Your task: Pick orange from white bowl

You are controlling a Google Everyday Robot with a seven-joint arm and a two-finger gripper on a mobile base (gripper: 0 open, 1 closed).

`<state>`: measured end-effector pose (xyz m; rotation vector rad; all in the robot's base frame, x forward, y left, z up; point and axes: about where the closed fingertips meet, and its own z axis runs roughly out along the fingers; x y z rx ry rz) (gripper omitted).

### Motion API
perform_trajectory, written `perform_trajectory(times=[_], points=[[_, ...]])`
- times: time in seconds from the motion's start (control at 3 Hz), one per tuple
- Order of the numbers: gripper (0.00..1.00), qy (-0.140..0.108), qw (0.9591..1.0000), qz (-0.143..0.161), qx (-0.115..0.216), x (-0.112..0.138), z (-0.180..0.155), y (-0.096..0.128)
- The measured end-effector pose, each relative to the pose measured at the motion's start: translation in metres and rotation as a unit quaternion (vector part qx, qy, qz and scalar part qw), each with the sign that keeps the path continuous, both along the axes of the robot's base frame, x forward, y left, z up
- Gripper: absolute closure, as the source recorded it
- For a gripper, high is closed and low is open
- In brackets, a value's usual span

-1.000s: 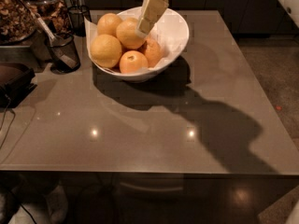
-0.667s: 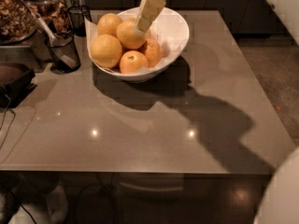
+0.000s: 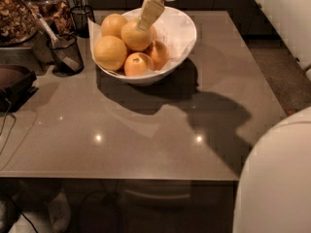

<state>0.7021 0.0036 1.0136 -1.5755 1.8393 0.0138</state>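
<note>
The white bowl (image 3: 187, 38) stands at the back of the grey table (image 3: 146, 130). It holds three larger pale oranges (image 3: 111, 52) (image 3: 114, 24) (image 3: 136, 38) and two smaller deeper-orange fruits (image 3: 138, 64) (image 3: 158, 52). My gripper (image 3: 145, 25) reaches down from the top edge into the bowl. Its pale tip rests on or just above the top of the middle orange. The upper part of the gripper is cut off by the frame.
Two dark mesh cups (image 3: 65, 55) (image 3: 81, 18) stand left of the bowl, one holding a utensil. A container of brown dried food (image 3: 14, 18) and a dark object (image 3: 14, 84) sit at the far left. My white body (image 3: 277, 178) fills the lower right corner.
The gripper's tip has shifted slightly left over the middle orange. My white body has come into view at the lower right. The fruits and the bowl have not moved.
</note>
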Motion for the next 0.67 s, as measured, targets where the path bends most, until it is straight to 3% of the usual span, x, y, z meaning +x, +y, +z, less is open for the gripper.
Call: perform_trajectory(times=[0.67], points=[[0.27, 0.055, 0.9985, 0.006, 0.001, 0.008, -0.025, 0.009]])
